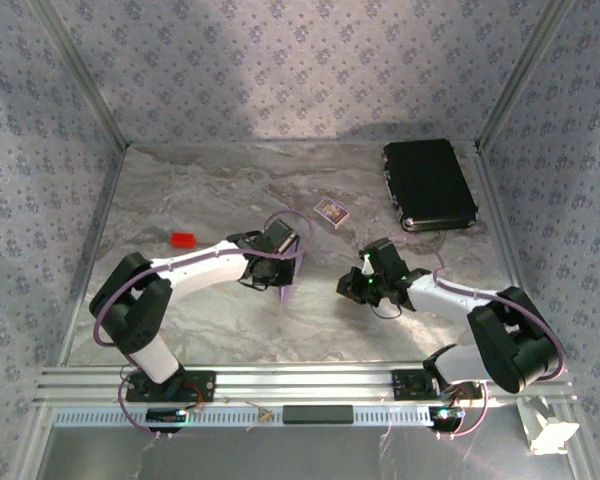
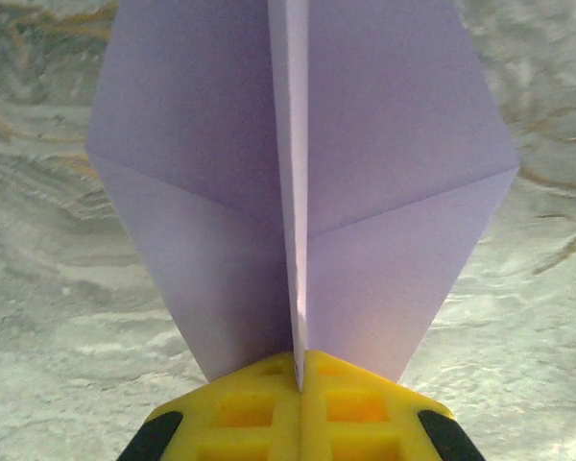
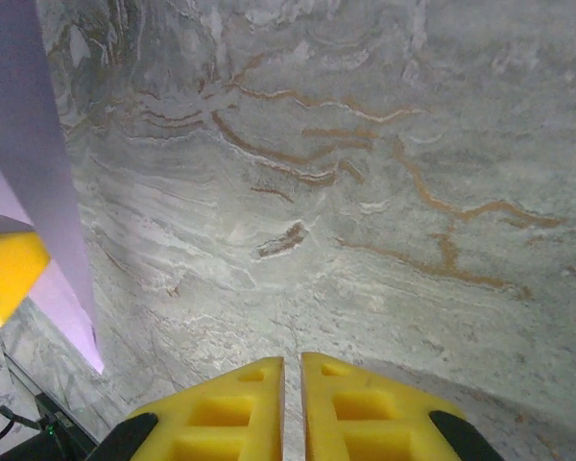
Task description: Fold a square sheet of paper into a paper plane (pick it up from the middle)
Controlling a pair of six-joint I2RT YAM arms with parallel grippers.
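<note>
The pale lilac paper plane (image 2: 192, 144) stands on edge, held by its lengthwise centre fold, with its two creased wings spreading left and right above the marbled table. My left gripper (image 2: 300, 370) is shut on that fold, yellow pads pressed together. From above, the left gripper (image 1: 283, 262) sits mid-table with a sliver of the lilac paper plane (image 1: 293, 272) under it. My right gripper (image 1: 356, 285) hovers just to its right, apart from the paper. In the right wrist view the right gripper (image 3: 293, 370) is part open with nothing in it over bare table, and the paper plane (image 3: 29, 125) rises at the left edge.
A black case (image 1: 428, 185) lies at the back right. A small patterned card (image 1: 331, 211) lies behind the grippers, and a small red block (image 1: 184, 240) lies to the left. Patterned walls enclose the table; an aluminium rail (image 1: 300, 382) runs along the near edge.
</note>
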